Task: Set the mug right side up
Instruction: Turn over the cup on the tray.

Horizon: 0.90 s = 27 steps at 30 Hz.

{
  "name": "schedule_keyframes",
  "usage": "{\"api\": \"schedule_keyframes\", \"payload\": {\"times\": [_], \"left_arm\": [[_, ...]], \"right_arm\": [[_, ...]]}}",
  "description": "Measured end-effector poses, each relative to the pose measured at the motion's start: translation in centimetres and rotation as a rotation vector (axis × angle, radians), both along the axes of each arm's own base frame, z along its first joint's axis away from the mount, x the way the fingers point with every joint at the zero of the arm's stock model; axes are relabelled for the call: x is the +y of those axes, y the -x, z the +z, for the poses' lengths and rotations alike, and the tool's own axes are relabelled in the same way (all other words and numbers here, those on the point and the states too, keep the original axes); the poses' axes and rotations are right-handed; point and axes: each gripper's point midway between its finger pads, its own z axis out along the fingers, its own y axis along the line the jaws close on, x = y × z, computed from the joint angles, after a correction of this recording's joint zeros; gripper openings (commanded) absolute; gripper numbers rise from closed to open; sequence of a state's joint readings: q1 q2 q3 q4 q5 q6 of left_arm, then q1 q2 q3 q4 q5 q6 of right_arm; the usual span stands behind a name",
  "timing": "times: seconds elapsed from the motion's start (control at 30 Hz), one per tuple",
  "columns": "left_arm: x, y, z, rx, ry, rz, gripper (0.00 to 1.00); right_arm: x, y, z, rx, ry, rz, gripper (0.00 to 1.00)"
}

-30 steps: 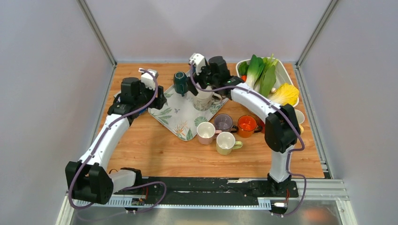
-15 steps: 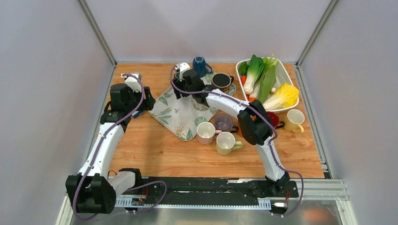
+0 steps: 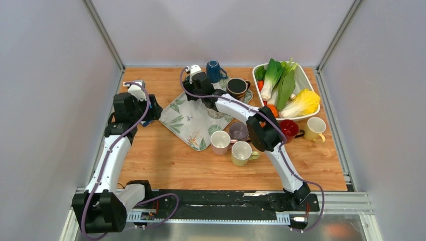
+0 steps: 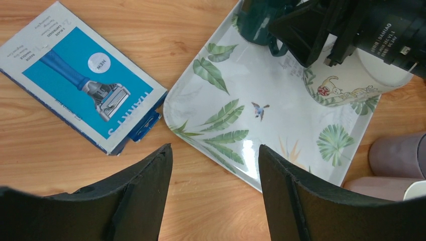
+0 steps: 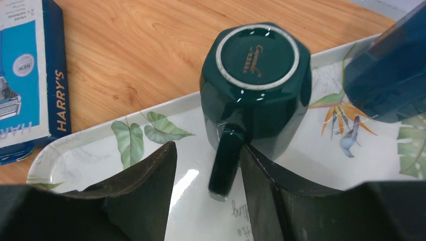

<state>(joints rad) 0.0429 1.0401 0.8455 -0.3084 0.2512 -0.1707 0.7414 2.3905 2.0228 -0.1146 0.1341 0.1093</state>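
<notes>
At the far left corner of the tray (image 5: 191,175), grasp step in hand, flip not yet begun. Seen bottom up in the right wrist view: mug (image 5: 256,75), dark green and glossy, faceted sides, pale ring round the base with gold script inside, rim flat on the tray, handle (image 5: 224,160) pointing back at the camera. Straddled at the handle by the right gripper (image 5: 207,150), fingers apart on either side, one touching or all but touching it, a gap showing on the other; not clamped yet. Next, by the look of it: pinch the handle firmly, lift clear of the tray, roll the wrist half a turn, set down on the base. Calls for a tight hold, given the slick glaze and the weight hanging off to one side, and for care around the blue mug (image 3: 214,70) nearby. Off to the left, above the tray's edge and near a razor box (image 4: 75,75), left gripper (image 4: 213,150) idle, jaws wide, holding nothing
</notes>
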Motion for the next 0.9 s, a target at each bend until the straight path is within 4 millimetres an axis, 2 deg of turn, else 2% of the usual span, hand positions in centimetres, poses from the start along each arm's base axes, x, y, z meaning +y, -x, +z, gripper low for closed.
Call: {"api": "schedule_keyframes", "payload": {"times": [0.17, 0.27, 0.33, 0.47, 0.6, 0.77, 0.9], "left_arm": [[0.2, 0.2, -0.2, 0.001, 0.009, 0.008, 0.70], [0.2, 0.2, -0.4, 0.006, 0.016, 0.008, 0.70], [0.1, 0.3, -0.4, 0.007, 0.022, 0.005, 0.70], [0.0, 0.3, -0.4, 0.008, 0.027, -0.001, 0.70], [-0.1, 0.3, -0.5, 0.011, 0.036, -0.002, 0.69], [-0.3, 0.2, -0.4, 0.008, 0.044, -0.011, 0.69], [-0.6, 0.2, -0.4, 0.006, 0.041, -0.039, 0.69]], "right_arm": [[0.3, -0.1, -2.3, 0.028, 0.026, 0.004, 0.51], [0.0, 0.3, -3.6, 0.060, 0.055, 0.007, 0.39], [-0.1, 0.7, -4.1, 0.074, 0.068, 0.014, 0.35], [-0.1, 0.8, -4.3, 0.079, 0.070, 0.018, 0.20], [0.0, 0.8, -4.3, 0.079, 0.070, 0.021, 0.02], [0.0, 0.8, -4.3, 0.082, 0.066, 0.041, 0.00], [0.3, 1.3, -4.0, 0.104, 0.039, 0.132, 0.00]]}}
